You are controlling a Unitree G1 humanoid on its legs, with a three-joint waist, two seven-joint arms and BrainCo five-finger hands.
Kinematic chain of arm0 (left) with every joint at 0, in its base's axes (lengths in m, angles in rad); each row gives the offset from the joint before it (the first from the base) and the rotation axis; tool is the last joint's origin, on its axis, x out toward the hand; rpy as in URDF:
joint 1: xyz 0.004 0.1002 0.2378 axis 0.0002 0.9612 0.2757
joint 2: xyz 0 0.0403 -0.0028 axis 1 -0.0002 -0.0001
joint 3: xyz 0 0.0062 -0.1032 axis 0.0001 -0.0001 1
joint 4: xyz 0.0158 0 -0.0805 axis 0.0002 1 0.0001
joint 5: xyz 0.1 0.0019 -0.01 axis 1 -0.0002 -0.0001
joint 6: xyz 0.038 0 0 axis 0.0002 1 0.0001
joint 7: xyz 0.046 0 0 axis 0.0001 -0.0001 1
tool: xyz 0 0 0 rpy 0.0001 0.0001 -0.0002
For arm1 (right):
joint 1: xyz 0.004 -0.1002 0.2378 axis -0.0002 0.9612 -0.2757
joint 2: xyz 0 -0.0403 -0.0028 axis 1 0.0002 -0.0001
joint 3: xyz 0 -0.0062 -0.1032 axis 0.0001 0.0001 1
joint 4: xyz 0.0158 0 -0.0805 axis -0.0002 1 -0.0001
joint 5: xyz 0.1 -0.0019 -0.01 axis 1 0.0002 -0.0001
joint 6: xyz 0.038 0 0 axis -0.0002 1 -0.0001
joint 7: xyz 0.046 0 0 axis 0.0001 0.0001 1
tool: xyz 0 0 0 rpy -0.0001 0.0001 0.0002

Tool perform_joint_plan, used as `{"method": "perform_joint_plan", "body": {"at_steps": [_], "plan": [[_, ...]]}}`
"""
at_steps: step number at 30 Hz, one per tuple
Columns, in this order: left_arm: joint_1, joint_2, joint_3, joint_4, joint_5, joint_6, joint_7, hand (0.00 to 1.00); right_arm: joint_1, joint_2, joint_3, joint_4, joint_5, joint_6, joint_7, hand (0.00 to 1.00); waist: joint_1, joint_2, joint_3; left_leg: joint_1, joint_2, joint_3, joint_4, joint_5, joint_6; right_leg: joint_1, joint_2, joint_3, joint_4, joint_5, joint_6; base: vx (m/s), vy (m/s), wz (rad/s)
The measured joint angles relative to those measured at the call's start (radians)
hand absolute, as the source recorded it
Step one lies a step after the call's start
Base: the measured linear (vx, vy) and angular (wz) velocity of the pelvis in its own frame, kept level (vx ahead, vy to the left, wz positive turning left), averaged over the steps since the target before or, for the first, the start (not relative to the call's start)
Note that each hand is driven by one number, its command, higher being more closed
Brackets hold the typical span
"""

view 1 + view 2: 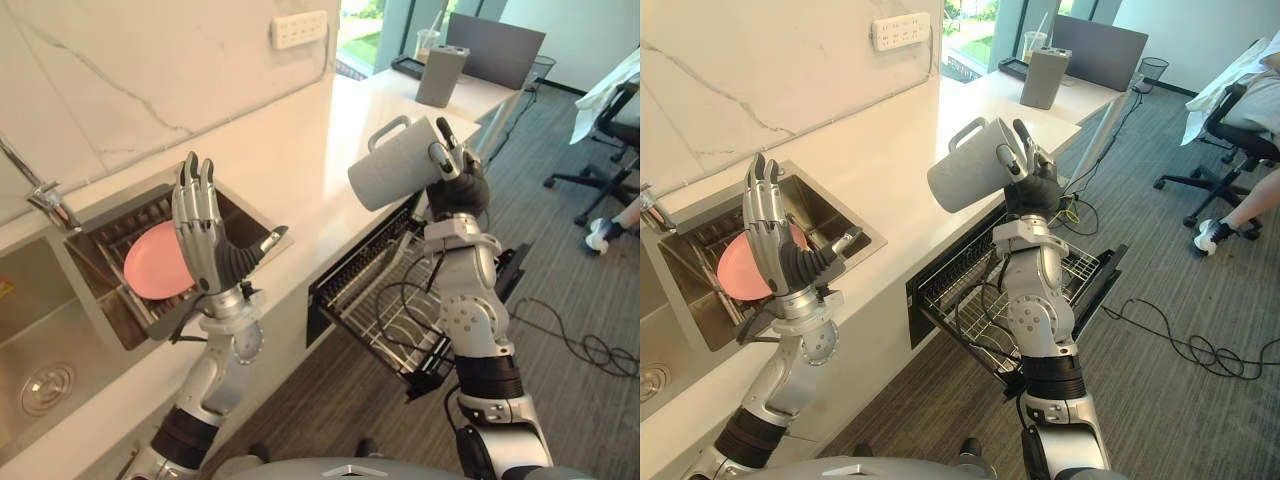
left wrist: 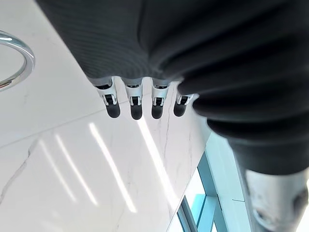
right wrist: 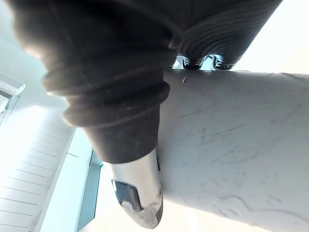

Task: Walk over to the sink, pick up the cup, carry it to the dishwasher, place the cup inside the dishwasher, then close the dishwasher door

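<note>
The right hand (image 1: 458, 192) curls its fingers (image 1: 441, 155) round a grey mug (image 1: 395, 165), tipped sideways above the pulled-out dishwasher rack (image 1: 375, 290), apparently ready for lowering in, while the left hand (image 1: 200, 235), away from that rack, idles with fingers straight and together.

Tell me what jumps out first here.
The grey cup, tilted with its handle up, is gripped high in the right hand, above the pulled-out dishwasher rack. Next comes the left hand, raised with straight fingers in front of the sink, where a pink plate sits.
</note>
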Motion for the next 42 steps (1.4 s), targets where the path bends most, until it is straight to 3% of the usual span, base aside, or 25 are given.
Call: {"method": "perform_joint_plan", "body": {"at_steps": [2, 3, 5, 6, 8, 10, 13, 16, 18, 20, 21, 25, 28, 31, 33, 37, 39, 42], "plan": [[-0.002, -0.006, 0.0, 0.0, -0.024, -0.016, 0.0, 0.0, 0.002, 0.001, 0.0, 0.023, -0.023, -0.015, -0.005, 1.0, 0.0, 0.0, 0.0, 0.001, 0.0, 0.007, 0.0, 0.0, 0.0, 0.001, 0.001, 0.004, -0.006, 0.005, 0.0, -0.01, 0.003, -0.07], [-0.004, -0.009, 0.002, 0.0, -0.071, -0.046, -0.001, 0.0, 0.011, 0.001, -0.004, 0.024, -0.064, -0.019, -0.023, 1.0, 0.0, 0.0, 0.0, 0.0, 0.0, 0.008, -0.001, -0.003, 0.0, 0.001, 0.001, 0.004, -0.009, 0.005, 0.001, -0.01, 0.001, -0.03], [-0.004, -0.015, 0.003, 0.0, -0.167, -0.122, -0.021, 0.0, 0.024, 0.001, -0.018, 0.024, -0.12, -0.019, -0.046, 1.0, 0.0, 0.0, 0.0, 0.001, 0.0, 0.01, -0.001, -0.004, -0.001, 0.0, 0.001, 0.006, -0.01, 0.004, 0.003, 0.0, 0.0, 0.0], [-0.003, -0.017, 0.0, -0.001, -0.255, -0.182, -0.06, 0.0, 0.036, 0.001, -0.039, 0.024, -0.142, -0.019, -0.053, 1.0, 0.001, 0.0, 0.0, 0.001, 0.0, 0.01, -0.001, -0.004, -0.001, 0.0, 0.001, 0.006, -0.01, 0.004, 0.004, 0.0, 0.0, 0.0], [0.02, -0.046, -0.008, -0.002, -0.483, -0.286, -0.162, 0.0, 0.051, 0.002, -0.08, 0.024, -0.178, -0.018, -0.081, 1.0, 0.0, 0.0, 0.0, 0.001, 0.0, 0.011, -0.001, -0.003, 0.0, -0.001, 0.001, 0.008, -0.01, 0.005, 0.005, 0.0, 0.0, 0.0], [0.049, -0.068, -0.019, -0.006, -0.618, -0.341, -0.251, 0.0, 0.053, 0.001, -0.112, 0.024, -0.193, -0.015, -0.09, 1.0, -0.001, 0.0, 0.0, 0.001, 0.0, 0.012, -0.001, -0.004, 0.0, -0.002, 0.001, 0.011, -0.01, 0.004, 0.005, 0.02, -0.003, -0.04], [0.101, -0.086, -0.078, -0.011, -0.943, -0.402, -0.506, 0.0, 0.064, -0.002, -0.167, 0.025, -0.256, -0.014, -0.1, 1.0, -0.001, -0.001, 0.0, 0.0, 0.001, 0.015, -0.001, -0.004, 0.0, -0.005, 0.003, 0.014, -0.01, 0.004, 0.005, 0.03, -0.009, -0.03], [0.112, -0.089, -0.102, -0.011, -1.168, -0.4, -0.693, 0.0, 0.067, -0.007, -0.188, 0.074, -0.294, -0.011, -0.103, 1.0, -0.001, -0.001, 0.0, 0.004, 0.001, 0.026, -0.001, -0.006, -0.001, -0.006, 0.003, 0.024, -0.01, 0.005, 0.004, 0.02, -0.003, -0.08], [0.113, -0.089, -0.123, -0.011, -1.302, -0.372, -0.82, 0.0, 0.07, -0.021, -0.193, 0.116, -0.318, -0.002, -0.103, 1.0, -0.001, -0.001, 0.0, 0.005, 0.001, 0.034, -0.001, -0.007, 0.0, -0.008, 0.003, 0.028, -0.01, 0.006, 0.006, 0.02, 0.002, -0.07], [0.114, -0.088, -0.16, -0.01, -1.443, -0.295, -0.96, 0.0, 0.078, -0.025, -0.202, 0.142, -0.345, 0.014, -0.094, 1.0, -0.001, -0.001, 0.0, 0.0, 0.001, 0.036, -0.001, -0.008, 0.0, -0.016, 0.002, 0.032, -0.01, 0.006, 0.007, 0.01, -0.002, -0.05], [0.115, -0.088, -0.171, -0.009, -1.482, -0.269, -0.993, 0.0, 0.08, -0.025, -0.202, 0.146, -0.357, 0.015, -0.085, 1.0, -0.002, -0.001, 0.0, -0.003, 0.001, 0.036, -0.001, -0.008, 0.0, -0.019, 0.002, 0.032, -0.01, 0.006, 0.007, 0.01, -0.007, -0.04], [0.122, -0.087, -0.257, 0.066, -1.678, -0.07, -1.184, 0.0, 0.081, -0.026, -0.195, 0.231, -0.421, 0.028, -0.04, 1.0, -0.006, -0.001, 0.0, -0.009, 0.0, 0.037, 0.0, -0.008, 0.0, -0.029, 0.003, 0.037, -0.01, 0.011, 0.003, 0.01, -0.004, -0.02], [0.134, -0.075, -0.306, 0.162, -1.688, 0.054, -1.276, 0.0, 0.081, -0.043, -0.184, 0.329, -0.492, 0.029, -0.035, 1.0, -0.004, -0.001, 0.0, -0.02, 0.002, 0.032, 0.0, -0.008, 0.0, -0.036, -0.001, 0.035, -0.01, 0.012, 0.001, 0.0, -0.001, 0.02], [0.152, -0.057, -0.319, 0.27, -1.661, 0.128, -1.312, 0.0, 0.08, -0.081, -0.178, 0.393, -0.559, 0.03, -0.037, 1.0, -0.002, -0.001, -0.001, -0.026, 0.002, 0.021, 0.0, -0.008, 0.0, -0.036, -0.002, 0.026, -0.01, 0.012, 0.001, 0.0, -0.008, 0.1], [0.185, -0.032, -0.318, 0.336, -1.56, 0.153, -1.322, 0.0, 0.077, -0.116, -0.179, 0.432, -0.572, 0.03, -0.038, 1.0, 0.0, -0.001, -0.001, -0.031, 0.002, 0.011, 0.0, -0.006, 0.001, -0.034, -0.002, 0.017, -0.01, 0.013, 0.001, 0.0, -0.009, 0.15], [0.242, 0.012, -0.269, 0.483, -1.312, 0.152, -1.309, 0.0, 0.059, -0.15, -0.174, 0.535, -0.609, 0.032, -0.038, 1.0, 0.007, -0.001, 0.0, -0.048, 0.002, -0.019, 0.001, 0.005, 0.003, -0.034, -0.003, -0.012, -0.01, 0.013, 0.0, -0.01, -0.009, 0.21], [0.264, 0.032, -0.219, 0.534, -1.227, 0.135, -1.287, 0.0, 0.051, -0.159, -0.169, 0.581, -0.647, 0.031, -0.037, 1.0, 0.018, 0.0, 0.003, -0.066, 0.002, -0.03, 0.005, 0.009, 0.003, -0.036, -0.004, -0.024, -0.01, 0.015, -0.002, -0.05, 0.0, 0.2], [0.269, 0.052, -0.108, 0.622, -1.089, 0.075, -1.225, 0.0, -0.021, -0.197, -0.144, 0.664, -0.688, 0.026, -0.033, 1.0, 0.029, 0.008, 0.07, -0.085, 0.001, -0.057, 0.0, 0.02, 0.003, -0.041, -0.008, -0.052, -0.001, 0.015, -0.004, -0.1, 0.014, 0.28]]}}
